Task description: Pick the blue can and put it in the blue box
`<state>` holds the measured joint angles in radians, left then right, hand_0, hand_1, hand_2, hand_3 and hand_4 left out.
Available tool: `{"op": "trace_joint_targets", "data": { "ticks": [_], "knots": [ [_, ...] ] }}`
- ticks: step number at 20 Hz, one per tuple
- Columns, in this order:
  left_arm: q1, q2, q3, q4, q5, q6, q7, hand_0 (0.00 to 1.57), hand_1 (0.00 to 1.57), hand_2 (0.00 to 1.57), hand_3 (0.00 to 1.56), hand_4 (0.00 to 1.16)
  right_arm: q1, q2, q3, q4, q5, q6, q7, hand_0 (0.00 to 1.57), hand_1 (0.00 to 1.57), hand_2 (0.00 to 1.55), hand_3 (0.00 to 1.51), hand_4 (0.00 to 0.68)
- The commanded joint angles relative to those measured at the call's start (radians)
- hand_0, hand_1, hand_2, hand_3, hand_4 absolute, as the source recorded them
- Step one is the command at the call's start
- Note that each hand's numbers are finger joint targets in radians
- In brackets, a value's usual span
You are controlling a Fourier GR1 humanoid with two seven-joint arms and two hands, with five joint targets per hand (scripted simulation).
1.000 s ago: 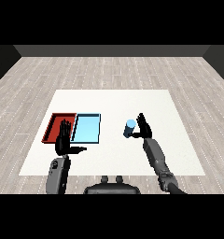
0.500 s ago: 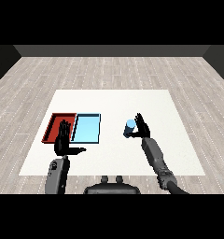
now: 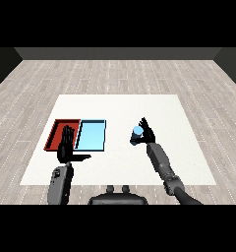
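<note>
Two flat rectangular trays (image 3: 92, 136), cylindrical can (image 3: 136, 135)

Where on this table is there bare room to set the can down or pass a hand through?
The far strip of the table beyond both trays is bare, as is the stretch between the blue tray and the blue can by the right hand. The right edge is open too. It is crowded near the red tray, where the left hand hovers.
</note>
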<state>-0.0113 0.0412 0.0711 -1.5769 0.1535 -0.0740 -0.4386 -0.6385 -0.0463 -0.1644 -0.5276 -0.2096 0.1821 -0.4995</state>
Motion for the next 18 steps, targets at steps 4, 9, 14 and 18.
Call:
{"op": "trace_joint_targets", "data": {
  "ticks": [4,9,14,18],
  "knots": [
    [0.076,0.005,-0.009,-0.069,0.010,-0.023,0.003,0.00,0.00,0.00,0.00,0.00,0.009,0.006,0.014,-0.003,0.011,-0.004,0.010,0.00,0.00,0.00,0.00,0.000],
    [0.110,-0.039,-0.087,-0.075,-0.019,0.030,-0.029,0.00,0.00,0.00,0.00,0.00,-0.093,0.008,-0.027,0.200,0.013,0.041,-0.099,0.00,0.00,0.00,0.00,0.000],
    [-0.010,-0.002,0.007,0.037,-0.002,0.010,-0.025,0.00,0.00,0.00,0.00,0.00,-0.074,0.031,-0.020,0.140,0.016,-0.037,-0.067,0.00,0.00,0.00,0.00,0.000],
    [-0.004,-0.001,0.002,0.006,-0.002,0.013,-0.011,0.00,0.00,0.00,0.00,0.00,-0.138,0.042,-0.012,0.230,0.063,-0.156,-0.081,1.53,1.53,1.49,1.45,0.582]
  ]
}}
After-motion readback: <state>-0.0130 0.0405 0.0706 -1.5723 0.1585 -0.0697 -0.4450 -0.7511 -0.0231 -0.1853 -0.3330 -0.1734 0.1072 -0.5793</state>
